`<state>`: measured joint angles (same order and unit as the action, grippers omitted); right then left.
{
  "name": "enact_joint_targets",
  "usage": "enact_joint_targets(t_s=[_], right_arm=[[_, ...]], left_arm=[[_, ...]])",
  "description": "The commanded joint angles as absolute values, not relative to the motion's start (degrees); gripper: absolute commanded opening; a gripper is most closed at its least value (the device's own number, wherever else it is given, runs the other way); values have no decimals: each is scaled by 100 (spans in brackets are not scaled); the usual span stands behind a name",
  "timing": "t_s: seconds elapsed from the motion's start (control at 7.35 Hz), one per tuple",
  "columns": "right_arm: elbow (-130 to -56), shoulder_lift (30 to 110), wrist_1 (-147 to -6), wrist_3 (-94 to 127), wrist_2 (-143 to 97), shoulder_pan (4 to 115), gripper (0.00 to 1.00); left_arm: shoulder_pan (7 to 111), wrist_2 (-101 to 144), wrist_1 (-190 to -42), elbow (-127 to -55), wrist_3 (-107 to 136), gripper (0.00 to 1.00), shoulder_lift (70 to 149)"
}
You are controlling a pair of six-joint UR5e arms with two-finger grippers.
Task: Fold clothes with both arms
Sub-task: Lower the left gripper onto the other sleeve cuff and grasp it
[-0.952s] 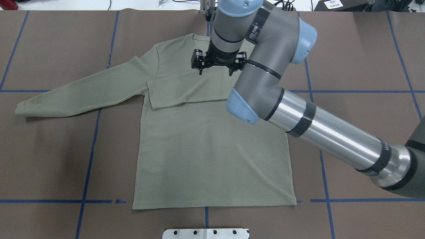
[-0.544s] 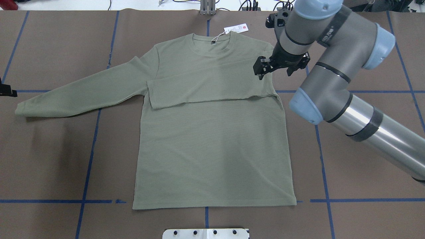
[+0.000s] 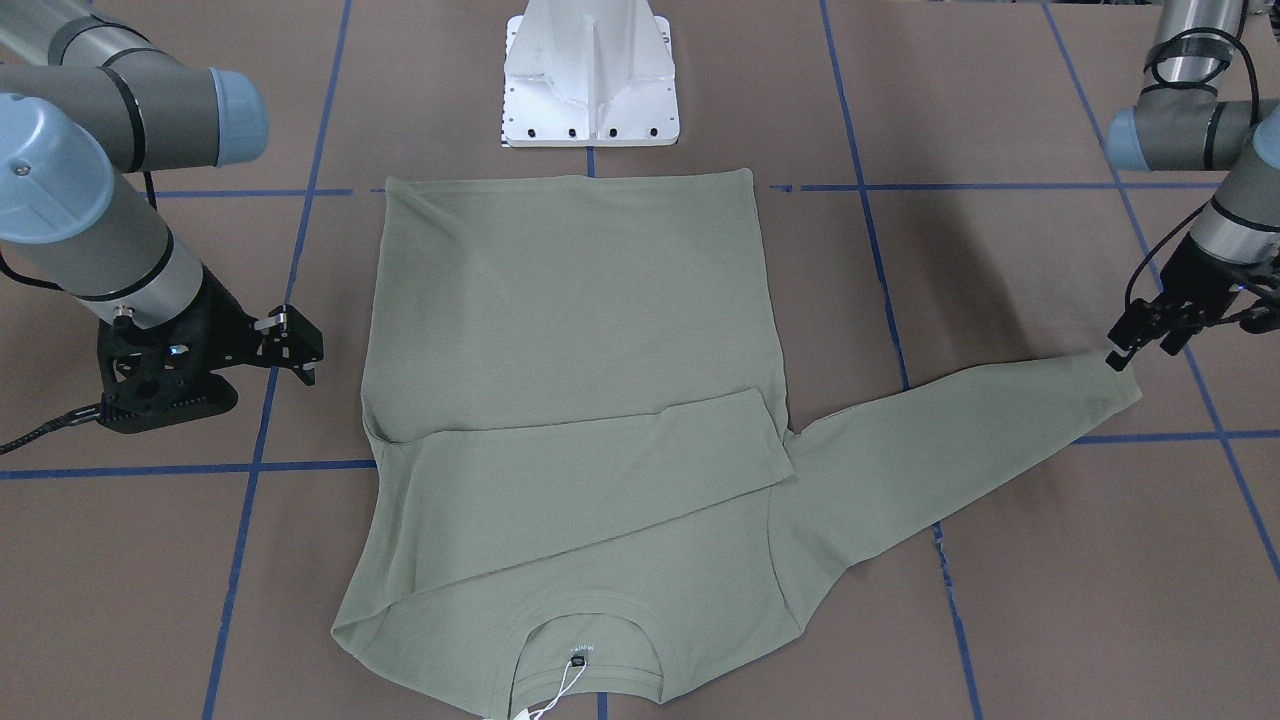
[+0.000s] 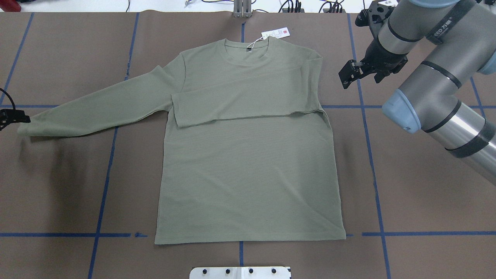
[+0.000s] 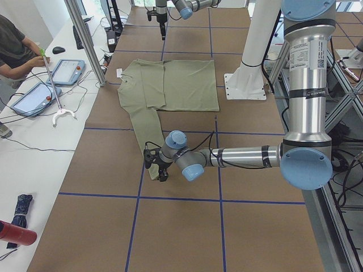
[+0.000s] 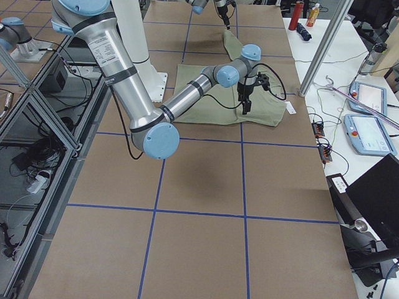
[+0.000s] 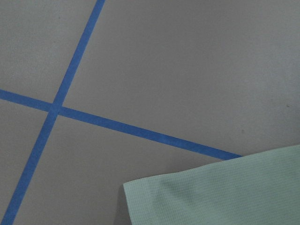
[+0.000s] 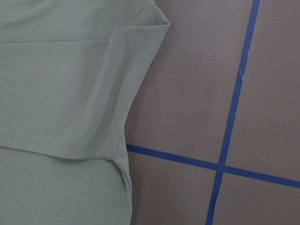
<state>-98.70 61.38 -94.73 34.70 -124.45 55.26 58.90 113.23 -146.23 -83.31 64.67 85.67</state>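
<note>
**A:** Starting at the right gripper [image 4: 360, 82]?

**B:** Spread open, clamped on nothing. Hovering above bare worktop [image 4: 407, 174], just beside the shirt [image 4: 248, 174], off the shoulder with the folded edge.

**A:** And the left gripper [image 3: 1140, 355]?

**B:** Fingers apart too, nothing between them. Poised right at the cuff [image 3: 1110, 390] of the outstretched sleeve. Touching or not, impossible to tell. From its wrist camera, only the cuff corner against the brown surface and blue tape lines [image 7: 140, 133].

**A:** Lying how, that shirt?

**B:** Flat on the worktop, between the two arms. Collar [image 4: 246, 48] away from the robot, hem toward the white pedestal [image 3: 590, 80]. One sleeve [image 4: 240, 99] folded across the chest, ending near the opposite armpit. The other sleeve [image 4: 97, 110] stretched out toward the robot's left, slanting a little toward the robot.

**A:** Anything at the collar?

**B:** A white tag [image 4: 275, 33] with a red mark, on a string, resting on the worktop just past the neckline.

**A:** Beyond the worktop?

**B:** In the left side view, a person [image 5: 14, 42] off at the edge, near a tablet [image 5: 69, 63].
</note>
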Motion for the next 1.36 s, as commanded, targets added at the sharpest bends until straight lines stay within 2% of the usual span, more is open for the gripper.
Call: enact_joint_targets(t_s=[0.0, 0.27, 0.54, 0.82, 0.95, 1.09, 1.22], right_arm=[[-9905, 6161, -9457, 3454, -12551, 5537, 100], [-9914, 6161, -9440, 3463, -12551, 5537, 100], [-9949, 6170, -9439, 3463, -12542, 5537, 100], [-9984, 6170, -9466, 3463, -12542, 5537, 100], [-9984, 6170, -9475, 3489, -12551, 5537, 100], [-10002, 6170, -9475, 3524, -12612, 5537, 100], [-10028, 6179, -9483, 3524, -12647, 5537, 100]], left_arm=[[5679, 11285, -14669, -8227, 6486, 98, 8639], [5643, 11285, -14669, -8200, 6486, 95, 8657], [5643, 11285, -14678, -8174, 6486, 83, 8666], [5643, 11285, -14678, -8069, 6486, 82, 8727], [5643, 11285, -14669, -8060, 6486, 77, 8745], [5643, 11285, -14678, -8086, 6504, 59, 8745], [5643, 11285, -14669, -8103, 6504, 36, 8745]])
